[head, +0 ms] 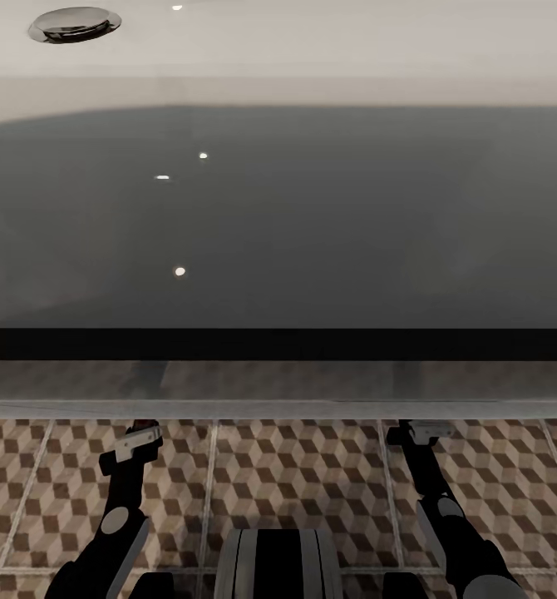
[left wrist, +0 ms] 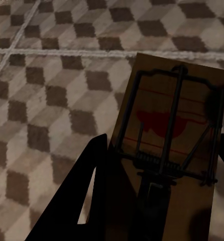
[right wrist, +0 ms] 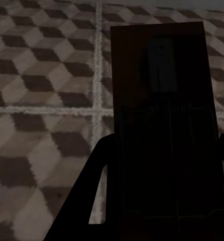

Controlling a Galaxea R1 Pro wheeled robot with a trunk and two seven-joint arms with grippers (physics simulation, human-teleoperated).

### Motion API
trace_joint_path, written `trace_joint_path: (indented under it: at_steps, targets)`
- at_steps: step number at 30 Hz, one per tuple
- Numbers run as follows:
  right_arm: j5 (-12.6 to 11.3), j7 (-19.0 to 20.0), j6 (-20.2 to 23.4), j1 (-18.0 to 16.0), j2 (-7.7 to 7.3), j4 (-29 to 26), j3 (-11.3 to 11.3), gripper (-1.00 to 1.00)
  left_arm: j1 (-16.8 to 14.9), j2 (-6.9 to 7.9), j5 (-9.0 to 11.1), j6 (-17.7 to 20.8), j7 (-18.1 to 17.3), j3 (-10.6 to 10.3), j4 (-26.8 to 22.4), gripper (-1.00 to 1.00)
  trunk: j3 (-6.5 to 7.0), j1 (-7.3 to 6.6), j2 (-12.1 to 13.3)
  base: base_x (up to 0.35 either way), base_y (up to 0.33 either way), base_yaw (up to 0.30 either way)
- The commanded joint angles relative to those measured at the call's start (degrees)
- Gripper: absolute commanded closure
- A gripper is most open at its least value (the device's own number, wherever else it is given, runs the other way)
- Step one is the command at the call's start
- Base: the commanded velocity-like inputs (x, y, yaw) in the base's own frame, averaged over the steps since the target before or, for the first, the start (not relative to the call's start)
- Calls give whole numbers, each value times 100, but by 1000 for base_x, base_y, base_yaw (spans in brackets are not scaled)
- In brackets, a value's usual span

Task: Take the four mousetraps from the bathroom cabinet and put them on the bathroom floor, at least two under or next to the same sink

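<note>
The sink (head: 278,208) spans the head view, white on top with a grey face and a dark band beneath. Both my arms reach under its front edge, over the bathroom floor (head: 295,474) of cube-pattern tiles. My left gripper (left wrist: 162,150) is shut on a mousetrap (left wrist: 167,115), a tan board with a black spring bar and a red bit. My right gripper (right wrist: 164,145) is shut on a second mousetrap (right wrist: 162,90), dark in the sink's shadow. Both traps hang over the floor tiles (left wrist: 51,85); I cannot tell if they touch. The cabinet is out of view.
A chrome drain (head: 73,23) sits in the basin at the far left. The sink's front edge (head: 278,408) overhangs both gripper ends, the left and the right. My trunk (head: 278,566) is close to the sink.
</note>
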Motion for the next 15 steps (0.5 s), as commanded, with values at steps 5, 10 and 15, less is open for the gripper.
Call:
trace_joint_path:
  at_steps: [5, 10, 15]
  targets:
    - [31, 54, -20, -3, 6, 6, -36, 100, -2, 1, 14, -18, 25, -14, -22, 100, -3, -1, -1, 0, 0, 0]
    - [31, 50, -18, -3, 6, 12, -31, 100, -2, -1, 14, -20, 27, -14, -64, 100, -3, -1, -1, 0, 0, 0]
    - [32, 49, -17, -3, 6, 15, -28, 100, -2, -3, 14, -19, 44, -14, -165, 100, -3, -1, -1, 0, 0, 0]
